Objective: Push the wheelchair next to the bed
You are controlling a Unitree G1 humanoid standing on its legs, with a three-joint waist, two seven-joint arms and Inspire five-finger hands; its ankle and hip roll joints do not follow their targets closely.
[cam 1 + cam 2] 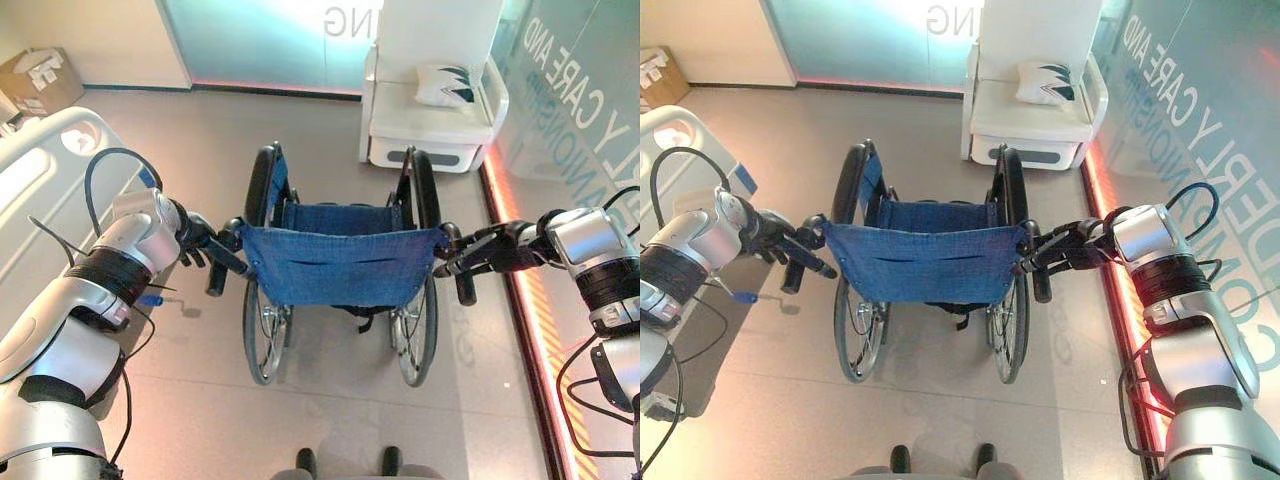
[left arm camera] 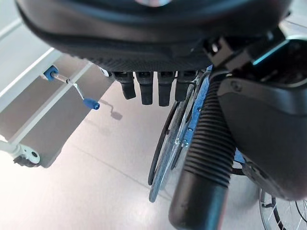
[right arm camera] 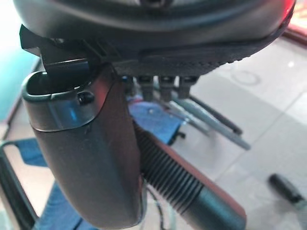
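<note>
A wheelchair with a blue cloth backrest (image 1: 340, 265) stands on the floor in front of me, its back towards me. My left hand (image 1: 195, 240) is open round the left push handle (image 2: 201, 167), whose ribbed black grip runs between thumb and fingers (image 2: 144, 88). On the other side, my right hand (image 1: 490, 250) is open round the right push handle (image 3: 182, 187), the thumb (image 3: 86, 158) lying over the grip. The white bed (image 1: 40, 190) stands at the left, its end about an arm's width from the wheelchair's left wheel (image 1: 262, 335).
A blue crank handle (image 2: 91, 103) sticks out from the bed's end towards the wheelchair. A white armchair (image 1: 430, 130) with a cushion stands just beyond the wheelchair. A glass wall (image 1: 580, 120) runs along the right. A cardboard box (image 1: 40, 80) sits far left.
</note>
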